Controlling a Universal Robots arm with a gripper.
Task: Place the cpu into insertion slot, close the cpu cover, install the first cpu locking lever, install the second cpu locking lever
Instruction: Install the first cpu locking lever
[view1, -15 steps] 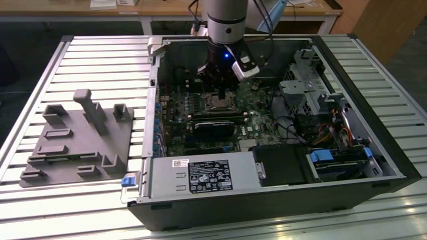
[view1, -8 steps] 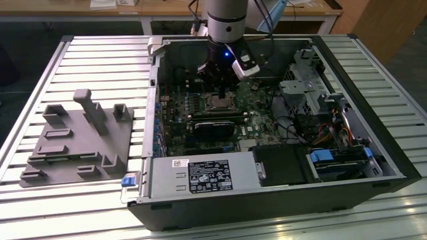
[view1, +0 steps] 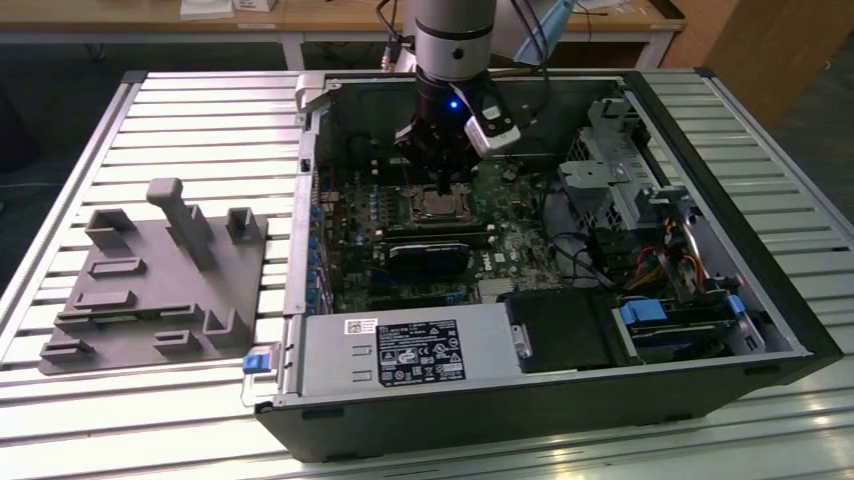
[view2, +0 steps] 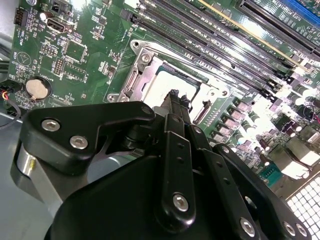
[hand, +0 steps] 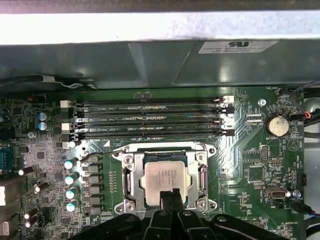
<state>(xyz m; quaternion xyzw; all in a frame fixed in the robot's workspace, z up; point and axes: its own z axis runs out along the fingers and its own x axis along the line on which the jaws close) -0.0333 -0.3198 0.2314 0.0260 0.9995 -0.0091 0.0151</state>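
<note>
Cpu (hand: 162, 176) sits flat in the insertion slot (hand: 165, 153) on the green motherboard (hand: 252, 170), pale top up, with the cpu cover (hand: 131, 176) lying down around it as a silver frame. I see the gripper (hand: 169, 195) lowered into the open computer case (view1: 767, 330), its jaws drawn narrow and holding nothing. Its tips are at the cpu's edge away from the memory slots (hand: 150, 120); I cannot tell whether they touch it.
</note>
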